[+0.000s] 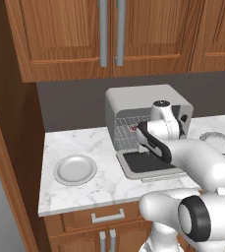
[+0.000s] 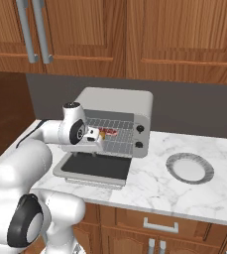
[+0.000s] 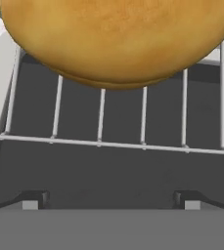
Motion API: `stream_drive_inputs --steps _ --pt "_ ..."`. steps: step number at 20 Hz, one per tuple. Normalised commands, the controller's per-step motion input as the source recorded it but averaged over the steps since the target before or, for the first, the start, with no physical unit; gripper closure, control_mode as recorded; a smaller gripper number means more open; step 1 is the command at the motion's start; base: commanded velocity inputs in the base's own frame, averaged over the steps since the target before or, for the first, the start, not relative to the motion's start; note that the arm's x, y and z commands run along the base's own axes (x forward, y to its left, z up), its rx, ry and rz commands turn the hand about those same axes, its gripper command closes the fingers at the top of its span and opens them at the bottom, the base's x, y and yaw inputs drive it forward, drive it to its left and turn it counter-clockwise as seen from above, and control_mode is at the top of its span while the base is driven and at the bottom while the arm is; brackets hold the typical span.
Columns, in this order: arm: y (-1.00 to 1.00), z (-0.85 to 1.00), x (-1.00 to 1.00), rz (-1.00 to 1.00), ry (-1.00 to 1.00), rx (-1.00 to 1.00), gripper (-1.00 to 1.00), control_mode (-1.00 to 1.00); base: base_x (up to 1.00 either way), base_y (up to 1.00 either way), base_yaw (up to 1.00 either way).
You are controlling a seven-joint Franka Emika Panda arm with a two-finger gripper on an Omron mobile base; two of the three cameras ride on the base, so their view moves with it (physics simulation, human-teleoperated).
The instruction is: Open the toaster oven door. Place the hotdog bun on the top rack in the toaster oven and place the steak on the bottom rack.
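The oven [image 2: 116, 119] door [image 2: 92, 168] lies open. The bun [image 3: 118, 39] rests on a rack [image 3: 123, 141]; the gripper [image 2: 96, 140] stands wide, holding nothing.

Setting: domestic kitchen, rendered; identified by fittings as follows. Wall cabinets [image 1: 84, 34], brown wood w/ raised panels & long grey bar handles, mounted above a dark grey backsplash [image 2: 194, 106]; base cabinets [image 2: 159, 225] in matching wood w/ drawer fronts & short grey pulls, set below. Countertop [image 1: 84, 184], white marble w/ grey veining, laid across base units. Toaster oven [image 2: 117, 106], light grey, stood on countertop against backsplash, toaster oven door [image 2: 95, 168] folded down flat. Two round plates [image 1: 75, 169] [image 2: 189, 168], grey-rimmed, placed on countertop either side of appliance.
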Motion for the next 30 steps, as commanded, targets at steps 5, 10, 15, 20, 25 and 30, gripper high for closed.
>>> stream_drive_inputs --steps 5,10,15,20,25,30 --pt "0.00 -0.19 0.03 -0.02 -0.15 0.00 -1.00 -1.00 0.00 0.00 0.00" --pt "0.00 -0.26 0.09 -0.06 -0.14 0.00 -1.00 -1.00 0.00 0.00 0.00" --pt "0.00 -0.17 0.15 -0.05 -0.03 0.00 -1.00 -1.00 0.00 0.00 0.00" --pt "0.00 -0.06 0.28 -0.03 0.00 0.00 -1.00 -1.00 0.00 0.00 0.00" --pt "0.00 -0.06 0.22 -0.01 0.00 0.00 -1.00 -1.00 0.00 0.00 0.00" --pt "0.00 -0.07 0.18 0.00 0.00 0.00 -1.00 -1.00 0.00 0.00 0.00"
